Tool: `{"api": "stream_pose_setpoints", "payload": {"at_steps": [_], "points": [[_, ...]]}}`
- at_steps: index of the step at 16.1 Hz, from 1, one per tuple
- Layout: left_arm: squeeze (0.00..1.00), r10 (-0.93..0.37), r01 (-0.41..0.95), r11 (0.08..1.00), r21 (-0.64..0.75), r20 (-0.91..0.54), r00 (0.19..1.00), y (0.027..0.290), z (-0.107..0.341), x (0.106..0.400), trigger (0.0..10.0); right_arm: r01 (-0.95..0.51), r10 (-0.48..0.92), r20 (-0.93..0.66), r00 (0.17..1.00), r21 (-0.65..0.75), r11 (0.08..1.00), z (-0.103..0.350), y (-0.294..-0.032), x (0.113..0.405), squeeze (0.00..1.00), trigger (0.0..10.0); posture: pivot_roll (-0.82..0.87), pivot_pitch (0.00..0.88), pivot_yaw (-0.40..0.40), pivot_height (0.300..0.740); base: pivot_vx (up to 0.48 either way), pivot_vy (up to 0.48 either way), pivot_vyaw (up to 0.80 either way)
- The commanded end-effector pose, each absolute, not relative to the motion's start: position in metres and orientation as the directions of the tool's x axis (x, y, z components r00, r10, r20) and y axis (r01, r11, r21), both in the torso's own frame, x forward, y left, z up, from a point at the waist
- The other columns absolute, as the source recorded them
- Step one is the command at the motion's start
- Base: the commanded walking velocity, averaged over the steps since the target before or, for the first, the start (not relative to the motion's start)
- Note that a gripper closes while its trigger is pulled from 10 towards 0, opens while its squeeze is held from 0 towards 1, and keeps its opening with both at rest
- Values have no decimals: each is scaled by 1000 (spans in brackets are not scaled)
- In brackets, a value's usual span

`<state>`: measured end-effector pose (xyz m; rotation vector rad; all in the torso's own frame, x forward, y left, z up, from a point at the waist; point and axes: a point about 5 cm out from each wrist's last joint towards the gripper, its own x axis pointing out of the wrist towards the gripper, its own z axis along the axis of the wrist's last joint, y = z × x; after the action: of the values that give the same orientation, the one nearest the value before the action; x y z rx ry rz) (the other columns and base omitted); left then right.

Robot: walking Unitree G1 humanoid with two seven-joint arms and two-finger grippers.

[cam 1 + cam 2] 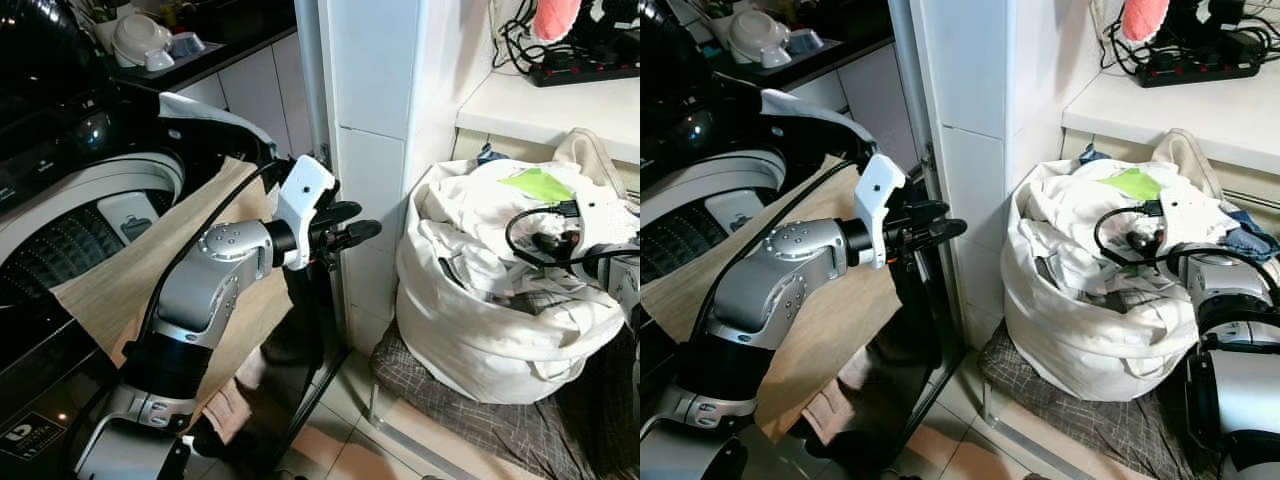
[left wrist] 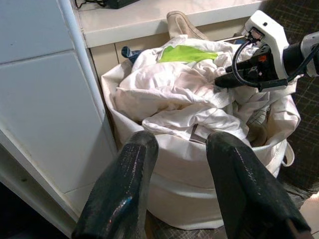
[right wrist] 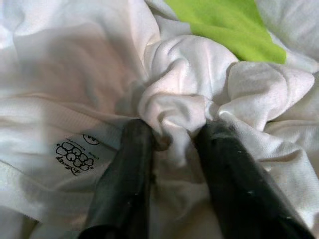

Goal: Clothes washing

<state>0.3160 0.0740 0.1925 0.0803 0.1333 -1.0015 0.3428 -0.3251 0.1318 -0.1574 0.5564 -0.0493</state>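
Currently the right gripper is down in the white laundry bag, fingers pressed into the pile w/ a bunched fold of white cloth wedged between them; fingers are partly closed on that fold. A lime-green garment lies just beyond the fold, on top of the pile. A small printed mark shows on the white fabric beside one finger.

Bag position: on a fabric-covered seat at robot's right, against the white tiled pillar and below a white bench. Bag is full; whites heaped above the rim. It sits on a grey checked cloth. A power strip w/ black cables lies on the bench.

Left gripper is held in the air at approx. pillar-edge level, pointing toward the bag, well apart from it. Fingers are spread, holding nothing.

Washing machine stands at robot's left, top lid up, drum visible. A tan cloth is draped over the machine's front edge, behind the left arm. Dishes sit on a dark bench behind the machine.
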Motion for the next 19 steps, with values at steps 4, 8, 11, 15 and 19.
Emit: {"api": "stream_pose_setpoints", "payload": {"at_steps": [4, 8, 11, 15, 19], "points": [[0, -824, 833, 554, -2, -146, 547, 76, 196, 320, 10000, 18, -70, -459, 885, -118, 993, 145, -327, 347, 0, 0, -112, 0, 157, 740, 0, 0, 0], [0, -803, 808, 589, -13, -119, 583, 79, 199, 325, 10000, 7, -17, -327, 945, -32, 999, 178, -327, 356, 0, 0, -126, 0, 161, 740, 0, 0, 0], [0, -740, 739, 673, -31, -55, 671, 83, 208, 338, 10000, -101, 112, -134, 985, 86, 991, 229, -312, 364, 0, 0, -143, 0, 158, 740, 0, 0, 0], [0, -691, 697, 717, -11, 118, 713, 81, 239, 343, 10000, -396, 376, 146, 915, 148, 906, 323, -270, 340, 0, 0, -157, 0, 143, 740, 0, 0, 0], [1000, -782, 814, 578, -62, 244, 573, 56, 264, 330, 10000, -605, 549, 297, 781, 141, 784, 381, -228, 314, 0, 0, -171, 0, 142, 740, 0, 0, 0]]}}
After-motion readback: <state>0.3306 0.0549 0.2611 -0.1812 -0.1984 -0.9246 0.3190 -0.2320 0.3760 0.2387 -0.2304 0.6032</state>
